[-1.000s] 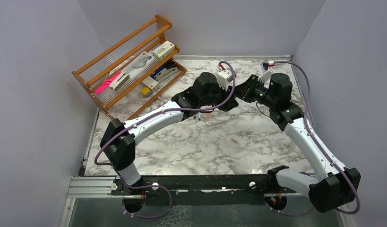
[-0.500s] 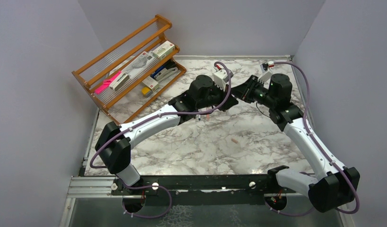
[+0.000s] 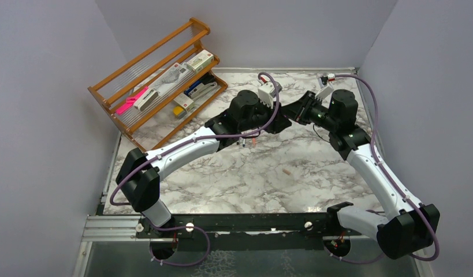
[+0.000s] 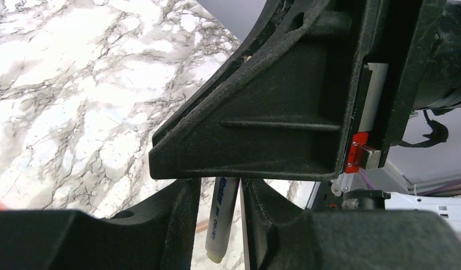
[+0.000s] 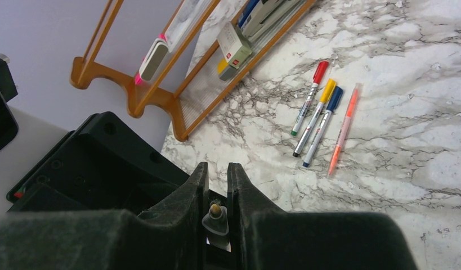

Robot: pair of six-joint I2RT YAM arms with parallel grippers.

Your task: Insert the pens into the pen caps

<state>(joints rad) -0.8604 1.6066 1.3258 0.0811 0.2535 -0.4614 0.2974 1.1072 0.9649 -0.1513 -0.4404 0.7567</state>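
A grey pen point(image 4: 221, 216) with blue print and a pale yellow end lies between the fingers of my left gripper point(image 4: 222, 185), which sit close on both sides of it. My right gripper point(image 5: 216, 171) meets it head-on, and the pen's yellowish nib point(image 5: 215, 211) shows between its narrow jaws. The grippers interlock at the table's back centre, left gripper point(image 3: 280, 119) and right gripper point(image 3: 293, 113). Three capped pens lie side by side: a red-capped pen point(image 5: 307, 101), a yellow-capped pen point(image 5: 315, 115) and a blue-capped pen point(image 5: 322, 126), with a salmon-orange pen point(image 5: 343, 126) beside them. A pale pink cap point(image 3: 286, 171) lies alone mid-table.
A wooden rack point(image 3: 159, 81) with a pink bar, staplers and boxes stands at the back left and also shows in the right wrist view point(image 5: 177, 84). Grey walls close the table on three sides. The left arm covers most of the lying pens in the top view.
The left arm has risen a little, and the right gripper has stayed in place. The two grippers stay together at the pen.
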